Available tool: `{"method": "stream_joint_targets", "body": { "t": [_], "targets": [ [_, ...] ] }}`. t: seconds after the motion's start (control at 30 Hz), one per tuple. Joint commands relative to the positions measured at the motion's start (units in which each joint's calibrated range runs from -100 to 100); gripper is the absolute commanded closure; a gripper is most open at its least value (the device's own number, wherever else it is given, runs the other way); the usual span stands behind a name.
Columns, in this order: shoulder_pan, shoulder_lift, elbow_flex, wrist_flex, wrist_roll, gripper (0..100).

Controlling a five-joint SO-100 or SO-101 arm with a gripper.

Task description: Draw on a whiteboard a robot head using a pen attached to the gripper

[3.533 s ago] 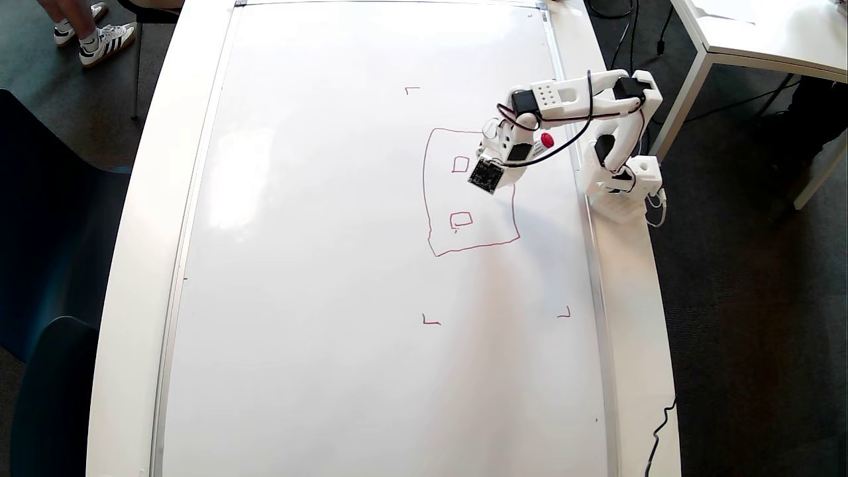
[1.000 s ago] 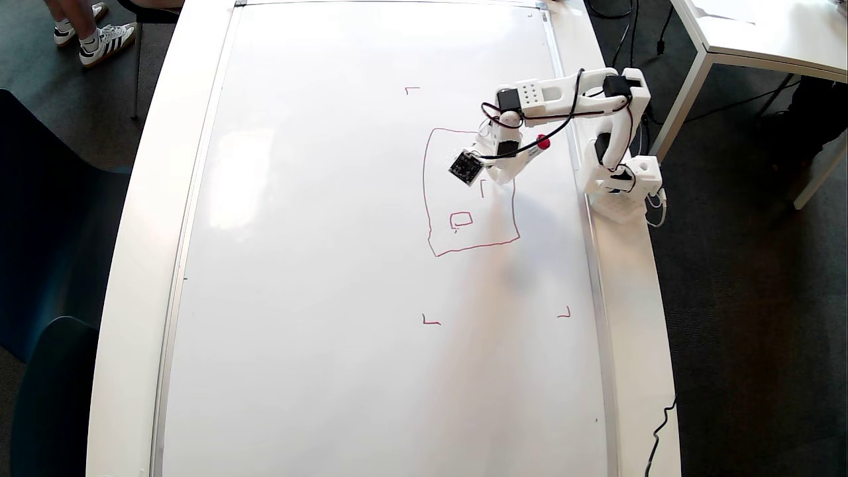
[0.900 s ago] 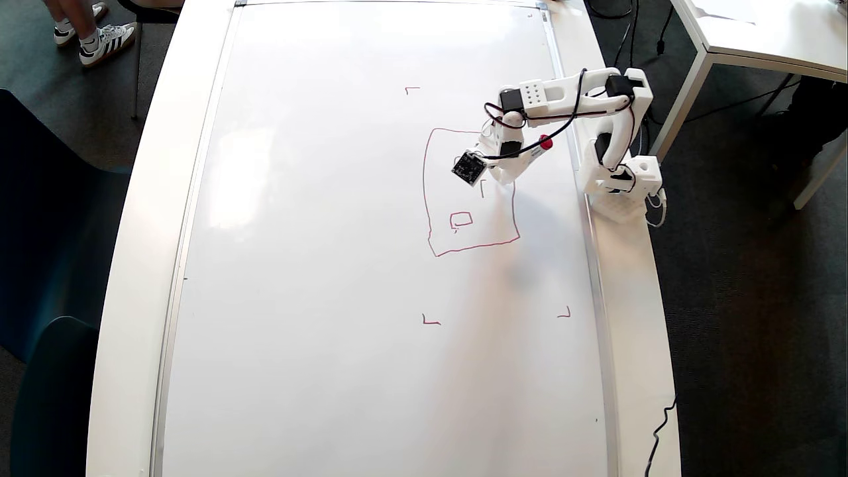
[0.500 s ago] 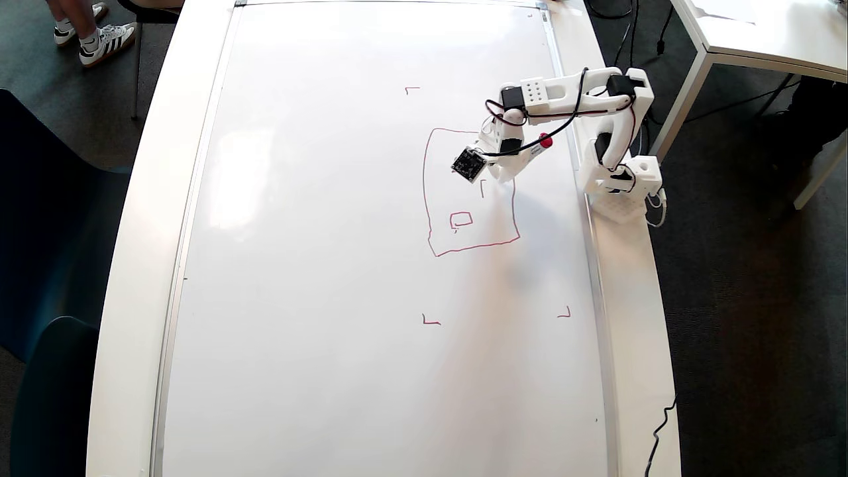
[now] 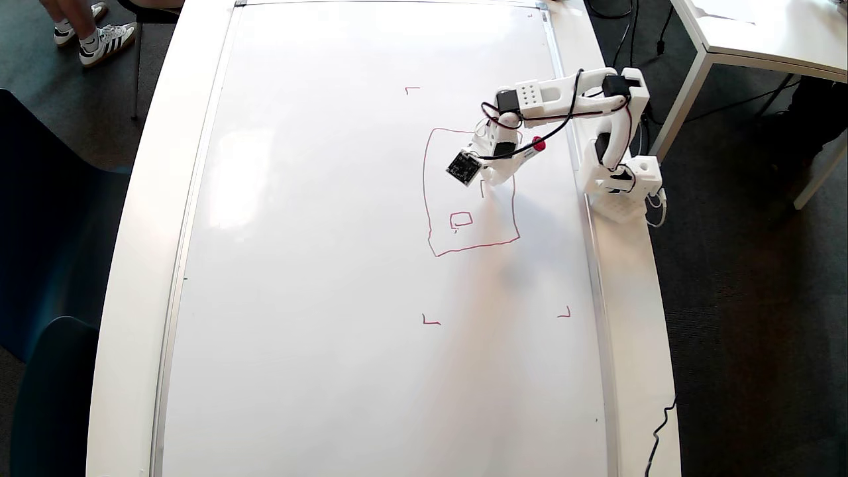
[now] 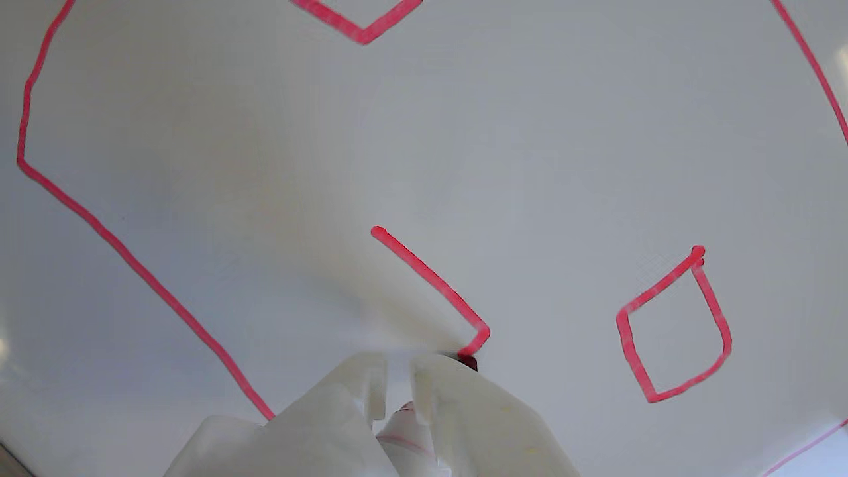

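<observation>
Pinching the slim white pen [image 6: 405,424], gripper [image 6: 397,361] fingers nearly together, dark tip on a red stroke.

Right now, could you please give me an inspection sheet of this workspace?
Surface: whiteboard lying flat on a white table, glossy, with red corner marks.
Job's things: robot head outline closed, one small square visible inside in the overhead view; wrist view shows an unfinished angled stroke. Pen in the end effector.
Clutter: nothing seen.
Grippers: end effector shut on the pen, tip at the stroke's end.
Cables: black cable along the arm; another over the table edge.
Surroundings: dark chairs, someone's shoes, second table.
</observation>
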Motion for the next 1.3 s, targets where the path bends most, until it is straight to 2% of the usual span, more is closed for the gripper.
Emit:
{"method": "stream_joint_targets", "body": {
  "t": [0.0, 0.97, 1.27],
  "targets": [
    [0.64, 0.84, -0.89, -0.16, -0.09, 99],
    [0.05, -3.77, 8.01, 2.97, -0.20, 99],
    [-3.33, -3.69, 7.92, 2.63, -1.22, 99]
  ]
}}
